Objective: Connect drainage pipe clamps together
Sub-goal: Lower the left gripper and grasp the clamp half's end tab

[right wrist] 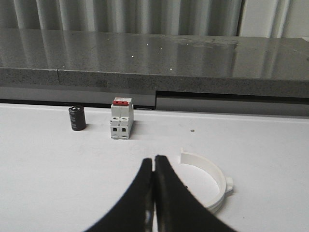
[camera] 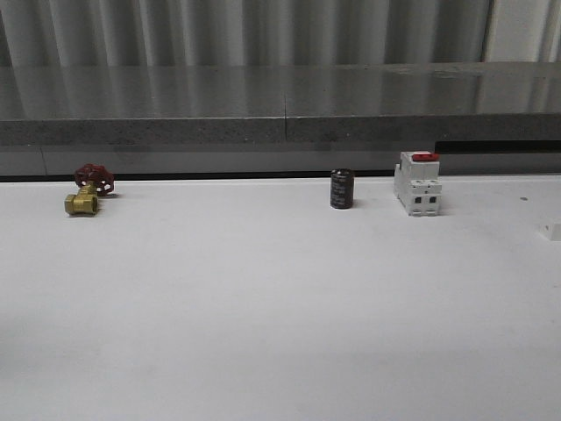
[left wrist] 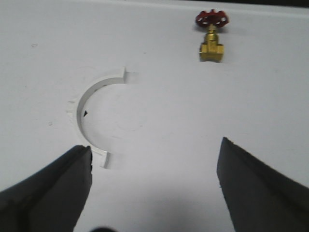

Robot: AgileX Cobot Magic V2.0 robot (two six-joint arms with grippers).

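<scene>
One drainage pipe clamp half [left wrist: 89, 116] is lying flat on the white bench [left wrist: 159, 121] just ahead of the left end effector [left wrist: 154, 169], its arc curving past the left-hand finger [left wrist: 53, 193] and its near end tab sitting almost against that fingertip, while its open side is facing across toward the gap between the fingers. The left end effector is standing wide open and is gripping nothing; that spread seems suited to straddling the band from above. The other clamp half [right wrist: 210, 181] is resting on the bench just beside and slightly ahead of the right end effector [right wrist: 154, 162], to the side of its right-hand finger, with a small outer lug [right wrist: 229, 183] pointing away from the fingers. The right end effector is pinched fully closed, fingertips meeting, and is carrying nothing. Since each half is lying close to its own arm and well apart from its mate, the joining is, in my judgement, not yet begun: each arm would be picking up its nearer piece first. Farther ahead of the left end effector a brass valve with a red handwheel [left wrist: 212, 34] is sitting near the bench's far edge. Beyond the right end effector a white breaker block with a red switch [right wrist: 121, 120] and a black capacitor-like cylinder [right wrist: 77, 118] are standing upright, both well clear of the clamp halves.
</scene>
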